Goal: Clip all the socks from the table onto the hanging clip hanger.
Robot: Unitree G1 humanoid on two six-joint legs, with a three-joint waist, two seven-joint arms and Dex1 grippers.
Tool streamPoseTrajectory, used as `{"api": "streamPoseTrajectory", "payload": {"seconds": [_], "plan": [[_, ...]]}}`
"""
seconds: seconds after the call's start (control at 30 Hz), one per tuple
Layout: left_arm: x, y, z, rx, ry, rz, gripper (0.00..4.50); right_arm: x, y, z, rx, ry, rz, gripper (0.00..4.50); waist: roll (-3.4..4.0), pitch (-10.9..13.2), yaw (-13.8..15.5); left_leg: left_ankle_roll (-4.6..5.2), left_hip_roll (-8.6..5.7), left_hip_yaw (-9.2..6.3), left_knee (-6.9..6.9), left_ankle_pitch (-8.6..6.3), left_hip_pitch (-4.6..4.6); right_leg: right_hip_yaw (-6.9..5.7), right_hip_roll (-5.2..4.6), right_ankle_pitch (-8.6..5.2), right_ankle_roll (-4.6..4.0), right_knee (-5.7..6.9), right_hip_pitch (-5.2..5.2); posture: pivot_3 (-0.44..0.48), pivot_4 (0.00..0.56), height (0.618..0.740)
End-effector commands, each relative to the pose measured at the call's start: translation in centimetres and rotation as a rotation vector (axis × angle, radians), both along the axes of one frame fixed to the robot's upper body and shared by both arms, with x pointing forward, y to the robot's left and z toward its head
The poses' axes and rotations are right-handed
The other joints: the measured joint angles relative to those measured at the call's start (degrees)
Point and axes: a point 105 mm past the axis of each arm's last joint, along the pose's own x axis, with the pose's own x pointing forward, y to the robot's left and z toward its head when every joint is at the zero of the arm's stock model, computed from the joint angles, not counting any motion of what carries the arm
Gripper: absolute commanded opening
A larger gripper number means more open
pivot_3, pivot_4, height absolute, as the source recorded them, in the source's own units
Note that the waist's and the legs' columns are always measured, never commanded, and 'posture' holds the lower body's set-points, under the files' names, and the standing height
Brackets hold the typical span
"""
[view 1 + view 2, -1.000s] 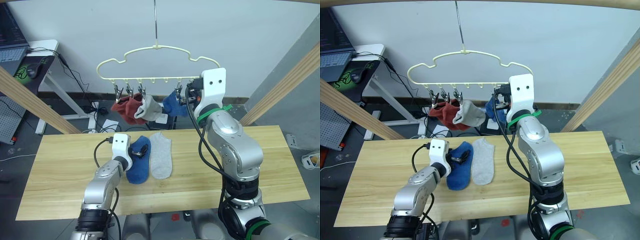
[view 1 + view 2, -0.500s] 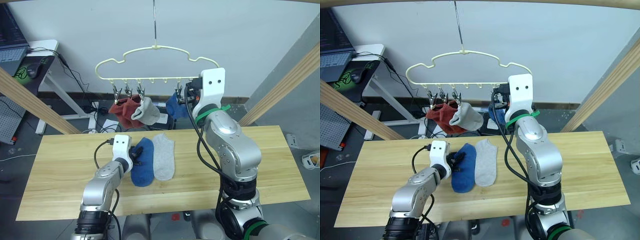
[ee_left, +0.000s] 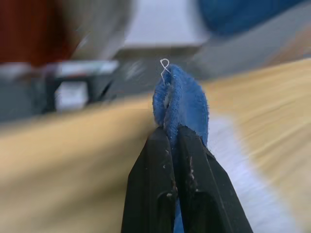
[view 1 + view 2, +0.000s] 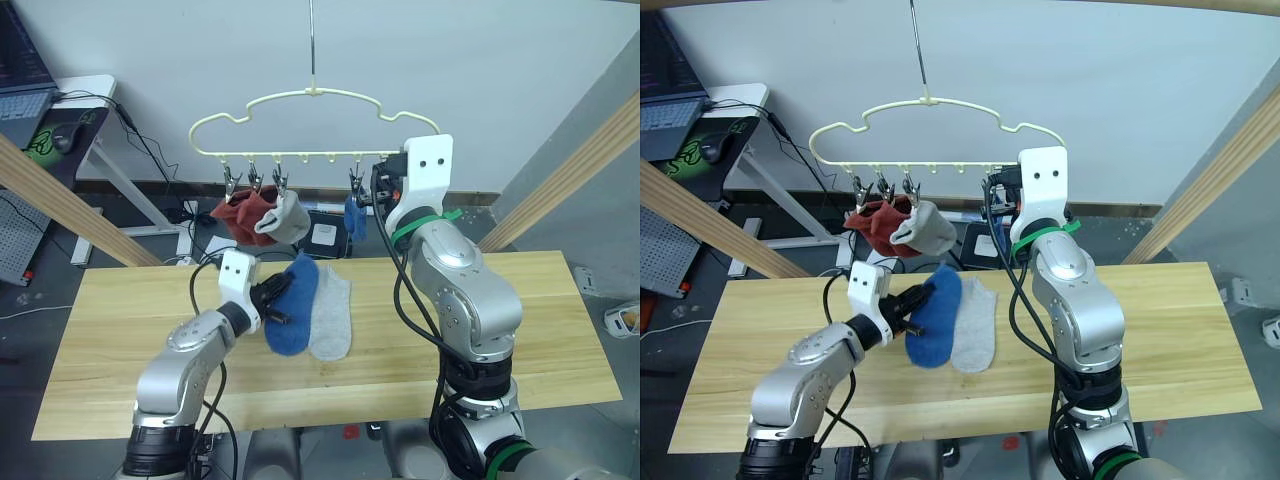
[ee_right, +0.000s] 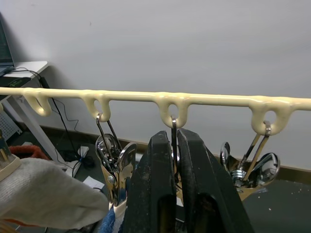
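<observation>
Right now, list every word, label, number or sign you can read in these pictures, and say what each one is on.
No text can be read anywhere.
The laptop screen on the side desk shows lines of content, too small to read.
The green mat under the mouse bears a pale mark, too blurred to read.
The socks, clip hanger and table carry no lettering.

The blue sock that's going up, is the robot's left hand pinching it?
Touching. In the left wrist view, the left gripper has its two black fingers shut on the edge of the blue sock.
</observation>
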Motion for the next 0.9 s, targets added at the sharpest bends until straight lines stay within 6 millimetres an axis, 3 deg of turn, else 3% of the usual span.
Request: {"api": "streamPoseTrajectory", "payload": {"seconds": [0.03, 0.23, 0.67, 0.9], "plan": [[-2.0, -2.9, 2.8, -0.013, -0.105, -0.237, 0.02, -0.5, 0.0, 1.4, 0.024, -0.057, 0.005, 0.00, 0.00, 0.00, -0.10, 0.00, -0.01, 0.00, 0.00, 0.00, -0.01, -0.01, 0.00, 0.00, 0.00, 0.00, -0.01, -0.194, 0.339, 0.735], [-2.8, -5.1, 3.4, 0.080, -0.200, -0.431, 0.02, -0.7, -0.2, 1.8, 0.026, -0.068, 0.005, 0.00, 0.00, 0.00, -0.66, -0.01, -0.02, 0.00, 0.00, 0.00, -0.16, -0.01, 0.02, 0.02, -0.03, 0.01, -0.17, -0.214, 0.324, 0.735], [3.2, -8.8, 4.9, 0.043, -0.377, -0.316, 0.02, -1.4, -0.6, 2.2, 0.020, -0.044, 0.045, 0.00, -0.01, -0.01, -1.53, 0.00, -0.08, -0.06, 0.09, 0.00, -0.47, -0.10, 0.03, 0.12, -0.17, -0.01, -0.35, -0.251, 0.310, 0.735], [5.5, -9.1, 5.2, 0.000, -0.385, -0.189, 0.02, -1.7, -0.6, 2.1, 0.011, -0.026, 0.069, 0.00, -0.02, -0.02, -2.14, 0.01, -0.09, -0.07, 0.12, 0.00, -0.48, -0.10, 0.02, 0.12, -0.16, 0.02, -0.34, -0.259, 0.311, 0.735]]}}
